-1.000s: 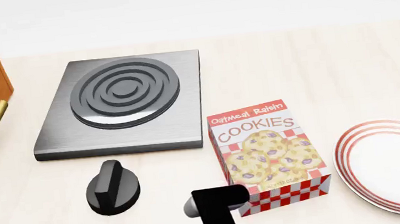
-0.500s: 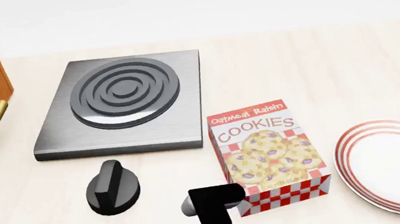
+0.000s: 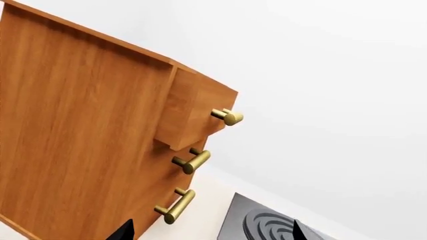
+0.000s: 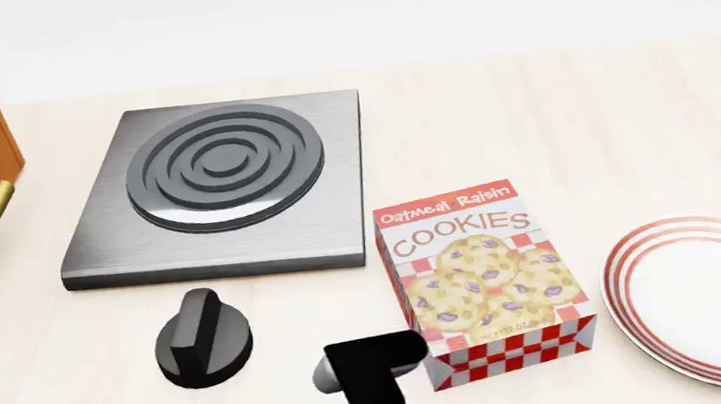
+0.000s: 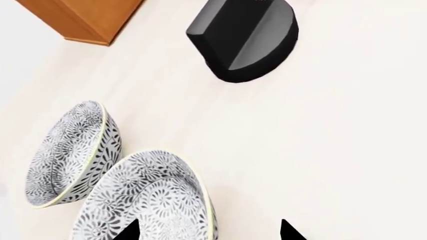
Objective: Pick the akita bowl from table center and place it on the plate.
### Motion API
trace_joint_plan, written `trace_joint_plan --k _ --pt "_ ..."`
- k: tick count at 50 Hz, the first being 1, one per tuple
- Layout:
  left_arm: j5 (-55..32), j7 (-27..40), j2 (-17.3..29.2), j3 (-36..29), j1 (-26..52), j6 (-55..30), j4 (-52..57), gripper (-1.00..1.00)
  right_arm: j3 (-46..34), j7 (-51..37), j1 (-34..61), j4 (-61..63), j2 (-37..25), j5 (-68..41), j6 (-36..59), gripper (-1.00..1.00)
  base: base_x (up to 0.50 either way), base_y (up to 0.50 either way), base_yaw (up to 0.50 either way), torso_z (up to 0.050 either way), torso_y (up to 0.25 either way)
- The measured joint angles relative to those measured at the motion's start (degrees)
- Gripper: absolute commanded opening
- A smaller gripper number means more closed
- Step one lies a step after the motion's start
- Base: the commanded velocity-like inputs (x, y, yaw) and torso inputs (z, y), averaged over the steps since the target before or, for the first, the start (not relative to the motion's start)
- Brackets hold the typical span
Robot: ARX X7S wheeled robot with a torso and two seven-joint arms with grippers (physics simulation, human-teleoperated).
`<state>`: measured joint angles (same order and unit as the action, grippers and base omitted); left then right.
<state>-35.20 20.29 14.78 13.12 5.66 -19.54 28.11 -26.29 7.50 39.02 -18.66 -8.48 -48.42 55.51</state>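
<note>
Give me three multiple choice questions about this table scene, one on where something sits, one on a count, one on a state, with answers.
1. Where is the cookie box?
A. between the black knob and the plate
B. on the burner
C. in a drawer

2. How many patterned bowls show?
A. one
B. two
C. four

3. The plate is:
A. stacked with bowls
B. holding nothing
C. upside down

Answers: 1 A, knob on one side, plate on the other. 2 B, akita bowl and its twin in the right wrist view. 3 B, its white face is bare.
</note>
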Motion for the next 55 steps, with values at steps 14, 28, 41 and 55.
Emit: trace_joint_plan --k 14,28,41,55 --pt "-0.3 0.3 0.2 0.0 -0.1 0.3 0.1 1.00 -1.2 1.1 0.3 -1.5 0.3 0.2 -0.9 1.00 0.00 0.00 0.00 0.000 0.000" --pt "-0.7 0.6 0.5 -0.2 -0.2 0.4 0.2 1.00 -1.8 1.5 0.4 -0.8 0.1 -0.4 -1.2 -1.00 0.00 0.00 0.00 0.000 0.000" --pt "-1.1 0.9 0.7 -0.4 -0.1 0.5 0.3 1.00 0.3 -1.7 -0.7 4.0 -1.3 -2.1 -0.6 -1.00 0.00 0.00 0.00 0.000 0.000" --pt "-1.4 1.2 0.9 -0.8 -0.2 0.5 0.7 1.00 8.5 -11.9 -3.5 29.0 -7.5 -6.0 -1.5 -1.00 0.00 0.00 0.00 0.000 0.001"
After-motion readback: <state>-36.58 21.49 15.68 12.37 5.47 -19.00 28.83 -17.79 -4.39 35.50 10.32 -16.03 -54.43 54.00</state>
